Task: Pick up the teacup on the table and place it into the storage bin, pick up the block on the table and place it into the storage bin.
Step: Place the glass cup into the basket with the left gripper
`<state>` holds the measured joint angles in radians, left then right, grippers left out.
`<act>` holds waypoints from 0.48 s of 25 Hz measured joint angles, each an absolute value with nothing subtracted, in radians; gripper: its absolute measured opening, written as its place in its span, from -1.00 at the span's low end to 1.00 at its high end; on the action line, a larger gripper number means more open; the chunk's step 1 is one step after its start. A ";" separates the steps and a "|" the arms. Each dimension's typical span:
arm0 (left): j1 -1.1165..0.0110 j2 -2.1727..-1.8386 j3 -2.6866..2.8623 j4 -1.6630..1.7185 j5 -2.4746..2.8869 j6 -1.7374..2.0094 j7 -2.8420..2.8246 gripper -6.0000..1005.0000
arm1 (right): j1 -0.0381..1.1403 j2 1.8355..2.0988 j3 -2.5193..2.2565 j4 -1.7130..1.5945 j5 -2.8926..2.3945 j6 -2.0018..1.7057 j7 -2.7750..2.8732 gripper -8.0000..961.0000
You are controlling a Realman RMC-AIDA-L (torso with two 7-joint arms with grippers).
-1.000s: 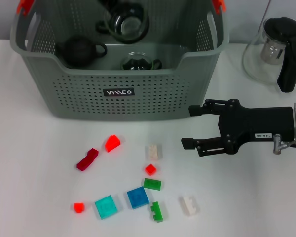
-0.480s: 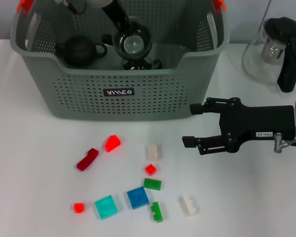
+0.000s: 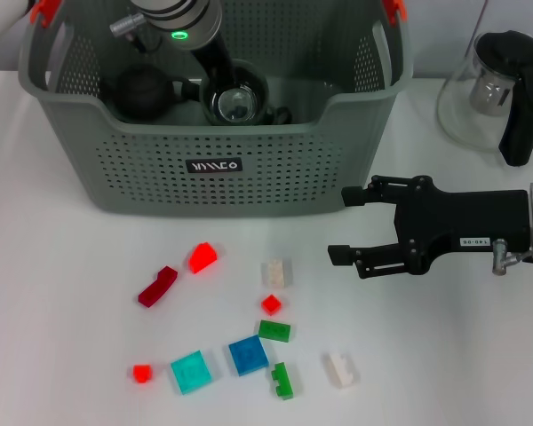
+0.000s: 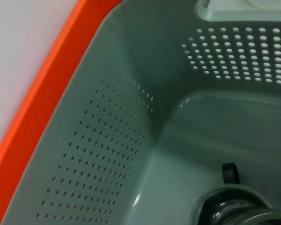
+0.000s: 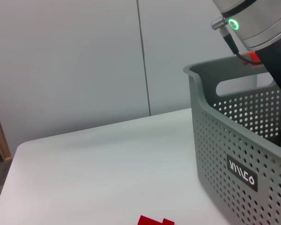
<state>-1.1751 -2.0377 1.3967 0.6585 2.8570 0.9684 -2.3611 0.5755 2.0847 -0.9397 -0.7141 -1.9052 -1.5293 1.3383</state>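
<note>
Left pincer (image 3: 222,93): you have it reaching down inside the bin (image 3: 249,182). It is at the glass teacup (image 3: 234,103). You cannot tell if its fingers are apart or together.
Teacup: low in the bin, near the front wall, beside a black teapot (image 3: 142,91).
Right pincer (image 3: 345,226): it hangs over the bench (image 3: 62,355), just right of the bin. Its fingers are apart and hold nothing.
Blocks: they lie on the bench in front of the bin. You see a white block (image 3: 276,272), a small red block (image 3: 271,304), a blue block (image 3: 248,355) and more.
Glass pot (image 3: 493,93): on the bench, far right.
</note>
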 joint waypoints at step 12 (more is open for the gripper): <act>-1.169 -2.045 1.485 0.619 2.858 0.932 -2.361 -0.79 | 0.571 2.085 -0.940 -0.713 -1.905 -1.529 1.337 0.90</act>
<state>-1.1693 -2.0447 1.4846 0.6193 2.8579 0.9321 -2.3615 0.5708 2.0847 -0.9402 -0.7131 -1.9051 -1.5286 1.3375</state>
